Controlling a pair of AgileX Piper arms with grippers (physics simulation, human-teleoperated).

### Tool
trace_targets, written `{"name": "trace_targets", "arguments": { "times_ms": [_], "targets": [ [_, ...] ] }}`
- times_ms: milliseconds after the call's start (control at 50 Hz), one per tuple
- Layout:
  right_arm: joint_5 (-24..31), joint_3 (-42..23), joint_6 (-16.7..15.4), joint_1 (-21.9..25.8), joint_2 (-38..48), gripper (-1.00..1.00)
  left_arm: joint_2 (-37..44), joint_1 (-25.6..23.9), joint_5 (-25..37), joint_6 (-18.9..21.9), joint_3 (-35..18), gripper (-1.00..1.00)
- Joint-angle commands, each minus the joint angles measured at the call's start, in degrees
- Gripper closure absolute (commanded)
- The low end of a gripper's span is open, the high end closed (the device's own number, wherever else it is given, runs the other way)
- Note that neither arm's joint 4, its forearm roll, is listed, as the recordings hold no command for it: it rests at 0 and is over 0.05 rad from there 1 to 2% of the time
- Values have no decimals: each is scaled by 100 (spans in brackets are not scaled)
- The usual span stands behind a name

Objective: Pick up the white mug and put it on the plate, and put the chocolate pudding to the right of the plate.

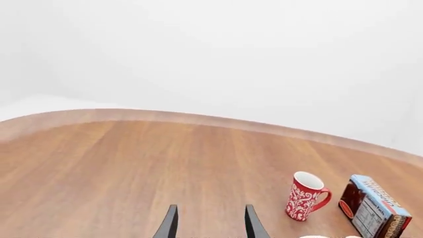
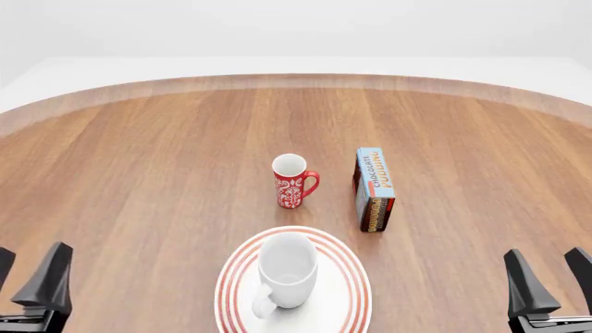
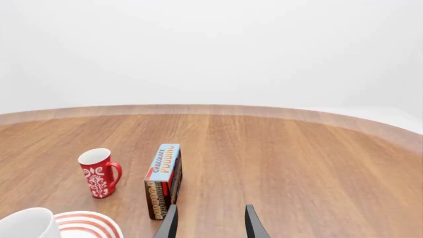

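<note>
The white mug [image 2: 287,267] stands upright on the plate [image 2: 351,280] at the near middle of the table, its handle toward the near side. The same white mug [image 3: 26,224] and plate [image 3: 92,224] show in the right wrist view. The chocolate pudding [image 2: 375,187] box stands on its long edge just beyond the plate's right rear rim; the chocolate pudding [image 3: 164,179] also shows in the right wrist view and the chocolate pudding [image 1: 374,207] in the left. My left gripper [image 2: 26,269] hovers open at the near left, and my right gripper [image 2: 555,276] open at the near right, both holding nothing.
A slimmer red mug [image 2: 293,182] with a white floral pattern stands just behind the plate, left of the pudding box; the red mug [image 1: 305,196] appears in the left wrist view and the red mug [image 3: 99,173] in the right. The wooden table's curved far edge [image 2: 296,80] runs across the back.
</note>
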Motion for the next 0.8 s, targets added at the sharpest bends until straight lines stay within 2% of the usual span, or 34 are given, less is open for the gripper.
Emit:
{"name": "trace_targets", "arguments": {
  "times_ms": [20,140,320,800],
  "targets": [
    [-2,0,-20,-2,2,-100,-44,53,-88,126,129,-100],
    [-44,0,-22,-4,55,-100,-44,24,-72,243,128,-100],
    [-71,-2,-50,-7,102,-100,-44,69,-113,191,134,-100],
    [-188,-185,-393,157,364,-100,-44,35,-188,131,131,-100]
  ]
}}
